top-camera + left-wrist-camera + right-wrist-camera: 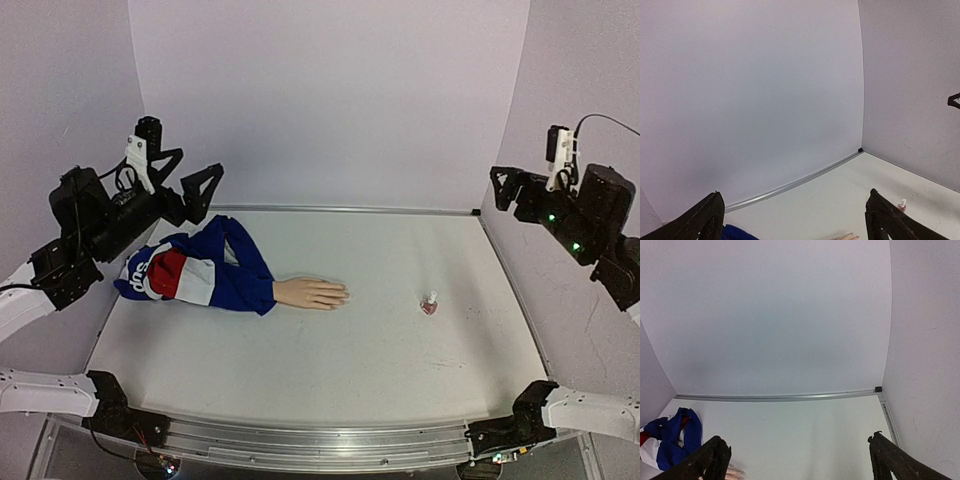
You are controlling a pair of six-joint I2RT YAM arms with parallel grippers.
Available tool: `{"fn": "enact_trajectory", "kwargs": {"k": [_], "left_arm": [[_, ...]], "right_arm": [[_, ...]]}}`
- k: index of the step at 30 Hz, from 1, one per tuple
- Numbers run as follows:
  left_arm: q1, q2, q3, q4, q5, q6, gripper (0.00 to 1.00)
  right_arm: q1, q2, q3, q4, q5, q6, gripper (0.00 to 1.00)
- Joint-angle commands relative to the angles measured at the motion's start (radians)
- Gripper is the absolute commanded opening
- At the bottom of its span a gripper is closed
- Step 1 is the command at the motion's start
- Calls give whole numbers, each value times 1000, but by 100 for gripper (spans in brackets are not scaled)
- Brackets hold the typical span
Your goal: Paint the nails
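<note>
A pale peach mannequin hand (310, 293) lies flat on the white table, its fingers pointing right. Its nails (343, 295) are too small to make out. A blue, red and white sleeve (200, 273) covers the wrist end. A small pink bottle (429, 303) with a white cap stands to the right of the hand. My left gripper (188, 182) hangs open high above the sleeve, holding nothing. My right gripper (512, 190) hangs open high at the right wall, also holding nothing. In the left wrist view the fingertips of the hand (847, 236) show at the bottom edge.
Pale walls close the table on three sides, with a metal rail (350, 209) along the back edge. In the right wrist view the sleeve (670, 442) lies at the lower left. The bottle (901, 204) shows beside the left gripper's right finger.
</note>
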Motion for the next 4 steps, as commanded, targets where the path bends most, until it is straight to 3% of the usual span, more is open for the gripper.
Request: {"fn": "enact_trajectory", "kwargs": {"k": [1,4], "left_arm": [[2,-47,43,0,-51,47,100],[2,-66,38,-6,-69,49,99]], "right_arm": [[-4,-57,26,-36,-29,-60,98],[-4,-77,15,-29,-38,-55,98]]}}
